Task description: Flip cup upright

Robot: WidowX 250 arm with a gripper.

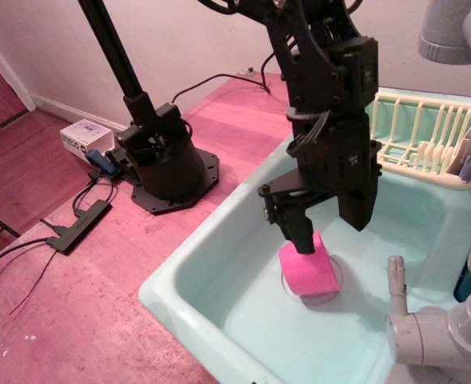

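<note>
The cup (309, 270) lies on its side on the floor of the pale green sink (219, 276), over the round drain ring near the middle of the basin. Its long axis runs roughly level, from upper left to lower right in the view. I cannot tell which end is the mouth, and the handle is not visible.

My jaws (331, 228) stand wide, holding nothing. The near finger (299, 232) hangs in front of the cup's upper left end and covers part of it; whether it touches the cup I cannot tell. The far finger (361, 204) sits higher, up and to the right, apart from the cup.

A cream dish rack (419, 132) rests at the back right of the sink. A grey faucet (435, 332) rises at the lower right corner, with a lever handle near the cup's right side. On the pink desk (99, 280) to the left stands a black round base with a pole (159, 156), beside a white box (85, 138) and black cables (75, 224).
</note>
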